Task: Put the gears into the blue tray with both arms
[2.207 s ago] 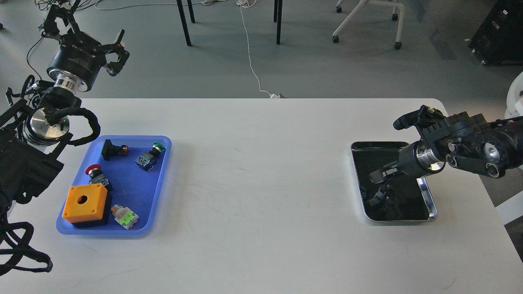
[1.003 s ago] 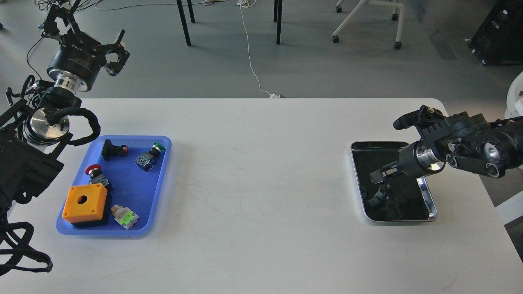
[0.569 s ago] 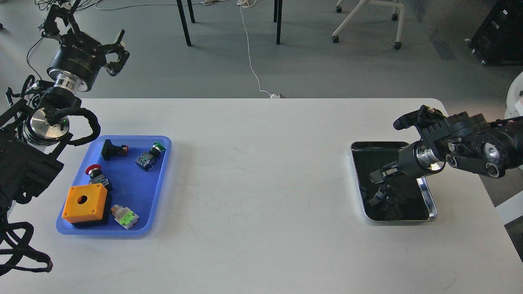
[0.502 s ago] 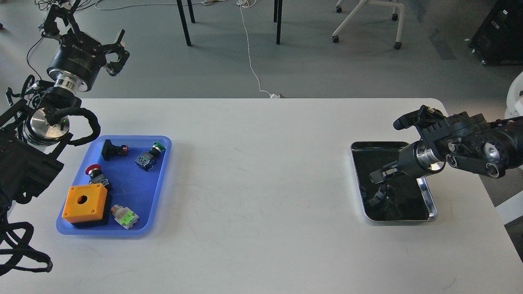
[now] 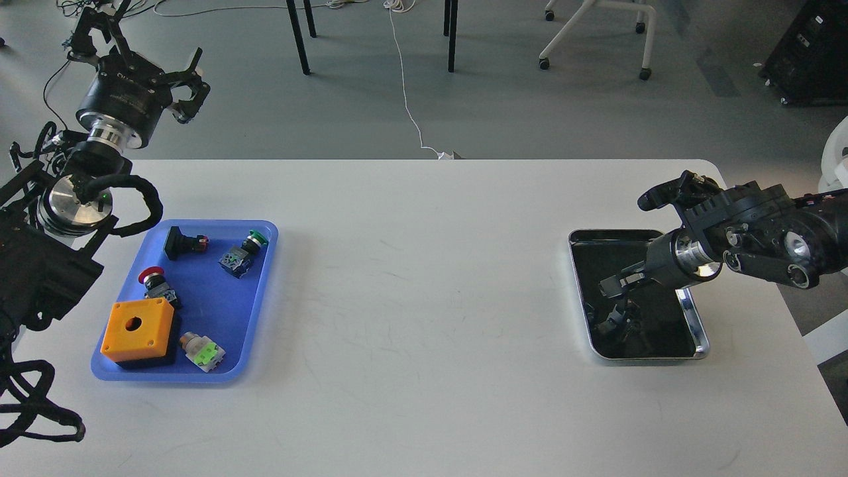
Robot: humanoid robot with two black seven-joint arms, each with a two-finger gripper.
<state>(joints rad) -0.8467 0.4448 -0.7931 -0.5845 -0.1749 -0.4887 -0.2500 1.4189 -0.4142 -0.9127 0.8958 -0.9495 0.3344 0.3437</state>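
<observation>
Gears unseen; right gripper (image 5: 613, 286) indistinct

A wide white bench (image 5: 424, 298) fills most of the view, its top faintly scuffed. Beyond its far edge lies a grey floor (image 5: 530, 112). Two dark table legs (image 5: 298, 36) (image 5: 452, 33) stand there, with a white cable (image 5: 405, 86) trailing between them toward the bench. A white chair base on castors (image 5: 596, 33) sits further right, a black case (image 5: 811, 53) in the corner. Light is even and soft.
</observation>
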